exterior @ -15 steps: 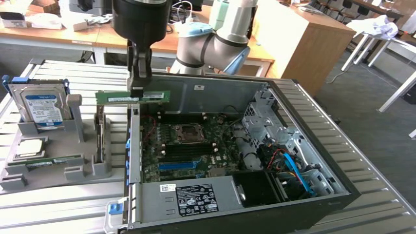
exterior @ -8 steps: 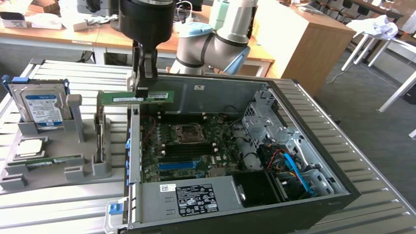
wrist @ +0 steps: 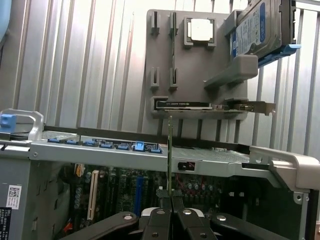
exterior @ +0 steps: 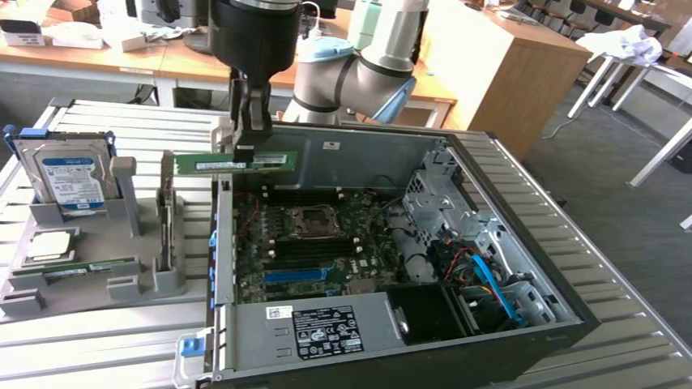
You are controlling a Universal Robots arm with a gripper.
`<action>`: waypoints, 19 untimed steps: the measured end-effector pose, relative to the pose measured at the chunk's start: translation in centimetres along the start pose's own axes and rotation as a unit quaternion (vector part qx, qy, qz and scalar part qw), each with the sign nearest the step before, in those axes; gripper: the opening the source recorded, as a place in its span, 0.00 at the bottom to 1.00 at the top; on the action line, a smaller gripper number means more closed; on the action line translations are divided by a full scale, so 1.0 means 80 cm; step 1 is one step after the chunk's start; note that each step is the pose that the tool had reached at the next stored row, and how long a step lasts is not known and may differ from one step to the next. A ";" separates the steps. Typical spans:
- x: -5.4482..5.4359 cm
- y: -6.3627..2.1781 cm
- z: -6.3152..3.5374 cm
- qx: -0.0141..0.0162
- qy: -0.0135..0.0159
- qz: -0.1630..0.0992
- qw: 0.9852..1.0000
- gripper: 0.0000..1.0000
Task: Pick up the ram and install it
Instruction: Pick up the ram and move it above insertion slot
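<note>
My gripper is shut on the ram, a thin green stick with a white sticker. It hangs level in the air above the left wall of the open computer case, over the motherboard's far left corner. In the wrist view the ram appears edge-on as a thin upright line rising from between my black fingertips, with the gripper just above the case's edge.
A grey parts holder stands to the exterior view's left of the case. It carries a silver hard drive, a processor chip, an upright dark expansion card and another green stick. The table is ribbed metal.
</note>
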State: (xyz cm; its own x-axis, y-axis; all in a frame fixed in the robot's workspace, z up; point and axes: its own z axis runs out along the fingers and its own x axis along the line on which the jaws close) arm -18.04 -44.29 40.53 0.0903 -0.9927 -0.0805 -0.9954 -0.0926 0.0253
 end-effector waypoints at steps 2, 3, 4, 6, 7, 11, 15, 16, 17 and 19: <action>0.000 -0.003 0.000 0.000 0.000 0.000 1.000 0.12; 0.000 -0.004 0.000 0.000 0.000 0.000 1.000 0.12; 0.000 -0.005 0.000 0.000 0.000 0.000 1.000 0.12; 0.001 -0.007 0.000 0.000 0.000 0.000 1.000 0.12; 0.001 -0.008 0.000 0.000 0.000 0.000 1.000 0.12; 0.001 -0.013 0.000 0.000 0.000 0.000 1.000 0.12; 0.002 -0.018 -0.001 0.000 0.000 0.000 1.000 0.12; 0.002 -0.019 -0.001 0.000 0.000 0.000 1.000 0.12; 0.002 -0.020 -0.001 0.000 0.000 0.000 1.000 0.12; 0.002 -0.022 -0.001 0.000 0.000 0.000 1.000 0.12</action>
State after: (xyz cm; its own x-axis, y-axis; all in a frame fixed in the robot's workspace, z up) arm -16.29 -44.29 40.53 0.0903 -0.9927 -0.0805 -0.9954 -0.0926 0.0253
